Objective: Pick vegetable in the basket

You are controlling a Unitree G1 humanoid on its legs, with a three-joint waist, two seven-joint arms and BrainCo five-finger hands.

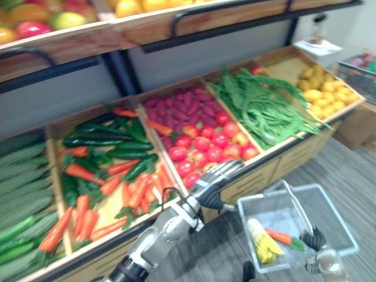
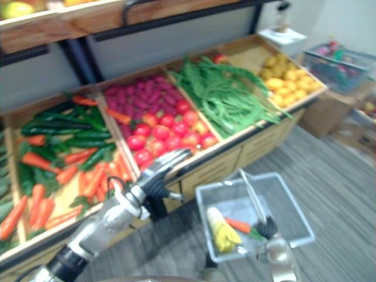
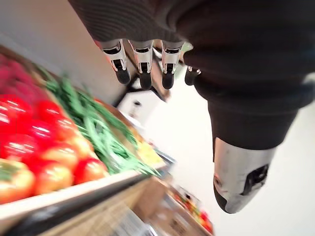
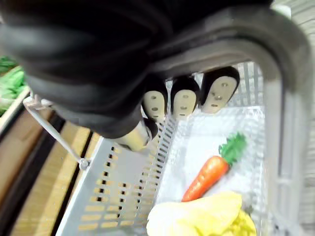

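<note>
My right hand (image 4: 182, 101) curls round the grey handle (image 4: 288, 98) so the pale perforated plastic basket (image 4: 118, 196), already carrying an orange carrot (image 4: 206, 177) and a yellow leafy vegetable (image 4: 206, 216), hangs beside the wooden shelf (image 1: 276, 164), while my left hand (image 1: 220, 173), fingers straight and empty, hovers by the red tomatoes (image 1: 205, 147).

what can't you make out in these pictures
Yellow vegetable in the basket: right wrist view, cut off by the lower edge; blurred in the eye views, kind unclear.
Fruit on the upper shelf: eye views, cut off by the top edge.
Wire crate far right: eye views, contents too blurred.
</note>
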